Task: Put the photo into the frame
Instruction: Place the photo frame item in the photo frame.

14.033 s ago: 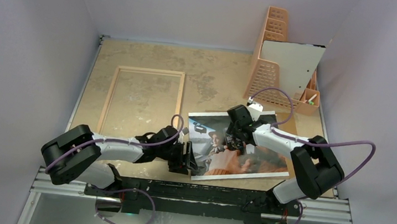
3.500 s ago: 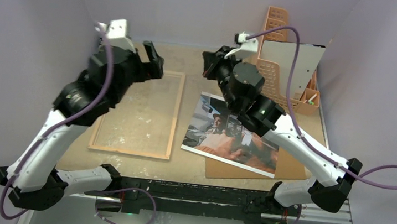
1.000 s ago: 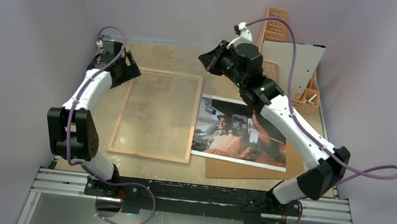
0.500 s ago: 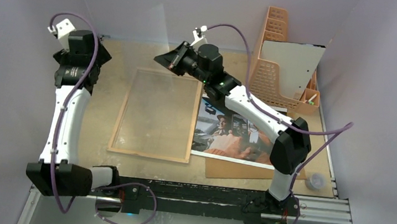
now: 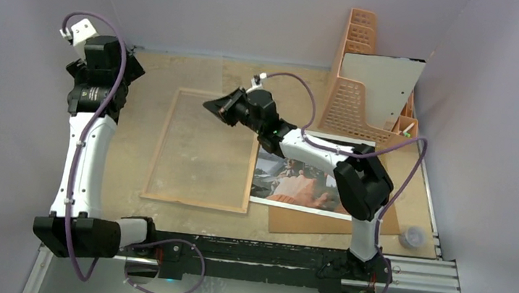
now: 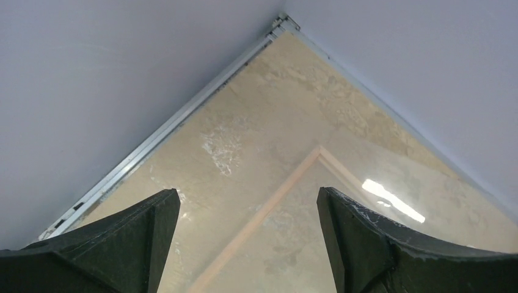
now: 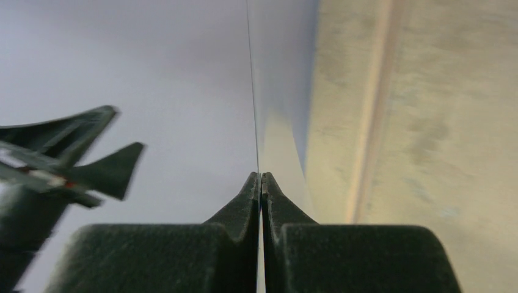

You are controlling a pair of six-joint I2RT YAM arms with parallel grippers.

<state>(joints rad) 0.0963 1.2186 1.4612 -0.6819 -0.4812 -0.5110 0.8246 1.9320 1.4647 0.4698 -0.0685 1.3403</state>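
The frame (image 5: 192, 202) lies flat left of centre, wood rim up; its far left corner (image 6: 269, 207) shows below my left gripper. The photo (image 5: 289, 186) rests to its right on the brown backing board (image 5: 328, 223), partly under my right arm. My right gripper (image 5: 210, 103) hangs over the frame's far right corner, shut (image 7: 261, 177) on the edge of a thin clear pane (image 7: 251, 91) that stands edge-on in the right wrist view. My left gripper (image 5: 101, 64) is high at the far left, open (image 6: 246, 195) with nothing between its fingers.
A peach mesh organiser (image 5: 355, 76) stands at the back right with a white board (image 5: 376, 79) leaning on it. A small clear cup (image 5: 413, 237) sits near the front right edge. Grey walls close in on three sides.
My right gripper went up and toward the far side, to the frame's far right corner. My left arm lifted up and away from the frame's near right corner.
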